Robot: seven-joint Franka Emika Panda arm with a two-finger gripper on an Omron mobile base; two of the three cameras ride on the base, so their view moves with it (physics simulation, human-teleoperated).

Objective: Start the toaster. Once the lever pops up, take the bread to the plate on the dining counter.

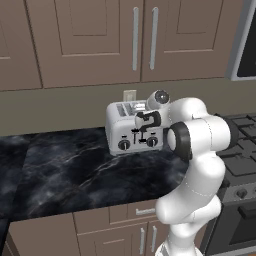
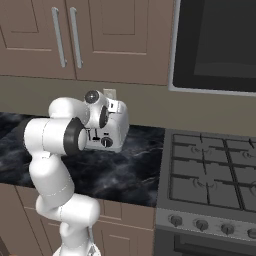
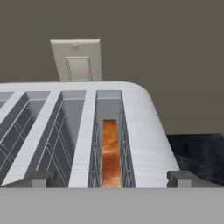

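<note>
1. The black marble counter (image 1: pixel 75 175) runs under brown upper cabinets (image 1: pixel 90 40); in the right base view a gas stove (image 2: pixel 210 175) adjoins it at 3 o'clock, with a dark microwave (image 2: pixel 215 45) above at 1 o'clock.
2. The white arm (image 1: pixel 195 165) rises at 5 o'clock in the left base view and bends toward the back wall.
3. The toaster (image 1: pixel 120 125) stands at the back of the counter against the wall, its two black knobs and small levers facing forward. In the hand view its slotted top (image 3: pixel 83 135) runs from 9 o'clock to the centre.
4. The gripper (image 3: pixel 107 178) hovers just over the toaster's top, its two dark fingertips (image 3: pixel 181 177) spread wide, holding nothing.
5. A pale wall outlet (image 3: pixel 78 60) sits behind the toaster at 11 o'clock in the hand view.
6. The bread (image 3: pixel 111 153) stands upright, sunk in the rightmost slot, orange-brown crust edge up, between the fingertips.
</note>
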